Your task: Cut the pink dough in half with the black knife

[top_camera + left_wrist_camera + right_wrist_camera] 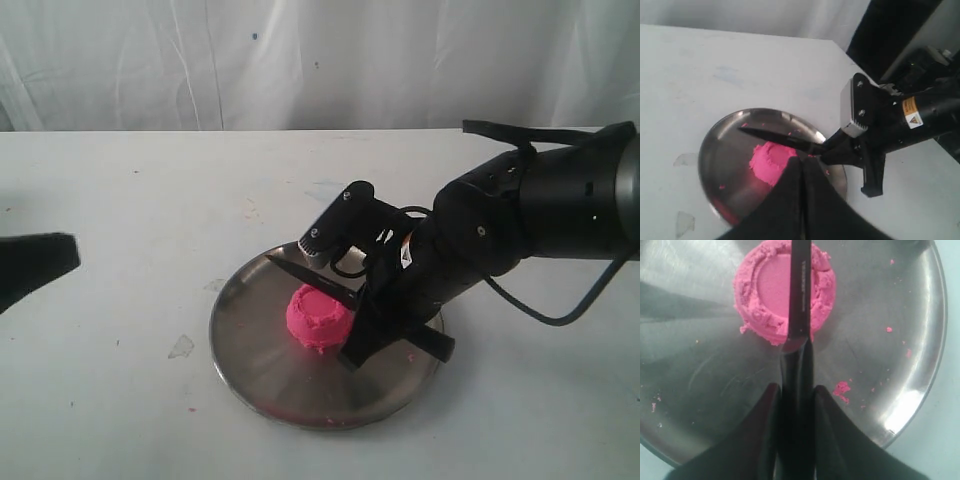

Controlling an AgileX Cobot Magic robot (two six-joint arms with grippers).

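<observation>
The pink dough [318, 318] [765, 290] is one small flat-topped dome near the middle of the round steel plate [250, 370]. My right gripper [372, 300] [796, 395] is shut on the handle of the black knife [305, 275] [800, 290]. The blade runs across the top of the dough, a little off its centre, with its tip beyond the far side. Whether the blade touches the dough cannot be told. My left gripper [60, 258] [802, 170] is shut and empty, off to the left of the plate. In the left wrist view the dough [767, 162] and the knife [775, 136] show beyond its fingers.
Small pink crumbs [841, 389] are scattered on the plate's [700, 365] bare steel. The plate stands on a white table [120, 190] with a pale curtain behind it. The right arm's black body [540, 210] reaches in from the right, with a cable looping beside it.
</observation>
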